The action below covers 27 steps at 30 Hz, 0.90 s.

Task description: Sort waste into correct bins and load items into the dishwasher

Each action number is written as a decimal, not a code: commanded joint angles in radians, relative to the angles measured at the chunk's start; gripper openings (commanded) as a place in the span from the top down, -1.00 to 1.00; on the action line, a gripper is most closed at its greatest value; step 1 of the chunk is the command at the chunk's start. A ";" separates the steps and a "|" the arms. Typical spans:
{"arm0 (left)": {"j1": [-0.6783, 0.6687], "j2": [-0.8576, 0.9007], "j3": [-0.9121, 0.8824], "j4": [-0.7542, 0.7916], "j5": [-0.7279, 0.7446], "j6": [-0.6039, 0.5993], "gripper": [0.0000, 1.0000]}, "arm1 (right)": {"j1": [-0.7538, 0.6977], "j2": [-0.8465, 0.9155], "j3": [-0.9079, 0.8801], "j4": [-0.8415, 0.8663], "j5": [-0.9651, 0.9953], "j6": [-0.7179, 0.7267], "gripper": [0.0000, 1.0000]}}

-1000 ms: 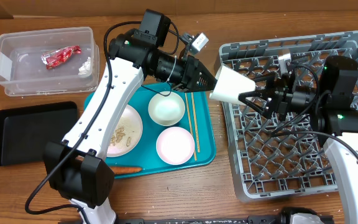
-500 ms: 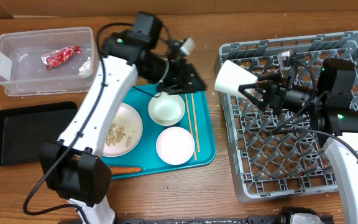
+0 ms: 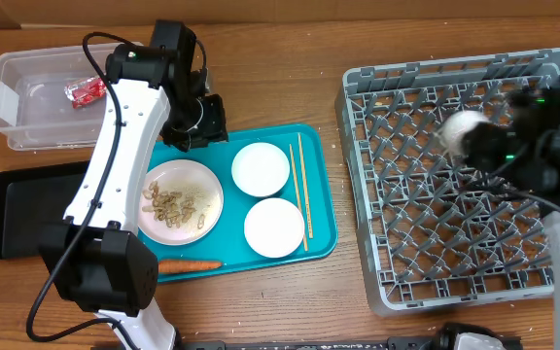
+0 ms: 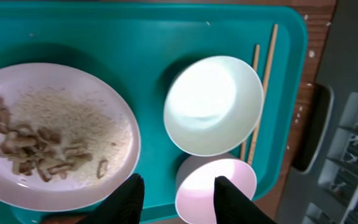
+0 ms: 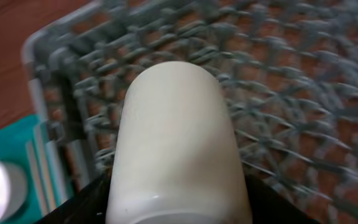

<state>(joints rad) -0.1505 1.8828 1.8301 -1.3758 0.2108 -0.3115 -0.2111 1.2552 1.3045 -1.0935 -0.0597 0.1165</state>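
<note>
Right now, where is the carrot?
In the overhead view, the carrot lies left of centre, along the near edge of the teal tray, just below the plate.

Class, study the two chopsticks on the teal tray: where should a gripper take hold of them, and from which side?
Probably grip the chopsticks near their far ends, where the round rim of the white bowl curves away. Come straight down, fingers closing across both sticks. They lie flat and parallel, squeezed between the bowls and the raised edge of the teal tray.
</note>
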 commanded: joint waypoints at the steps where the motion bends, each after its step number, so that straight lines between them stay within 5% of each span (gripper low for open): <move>1: -0.006 -0.011 0.021 0.003 -0.065 -0.011 0.22 | -0.097 0.004 0.017 -0.047 0.149 0.076 0.19; 11: -0.006 -0.011 0.020 -0.003 -0.088 -0.010 0.21 | -0.403 0.160 0.008 -0.195 0.151 0.098 0.09; 19: -0.007 -0.011 0.020 -0.002 -0.088 -0.010 0.20 | -0.441 0.241 0.001 -0.206 0.137 0.098 -0.03; 24: -0.007 -0.011 0.020 -0.003 -0.087 -0.010 0.06 | -0.441 0.244 -0.010 -0.206 0.130 0.098 -0.82; 27: -0.007 -0.011 0.020 0.001 -0.087 -0.010 0.01 | -0.441 0.244 -0.009 -0.206 0.113 0.097 -0.87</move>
<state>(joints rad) -0.1509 1.8828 1.8301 -1.3766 0.1368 -0.3153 -0.6483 1.5002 1.3003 -1.3018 0.0696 0.2092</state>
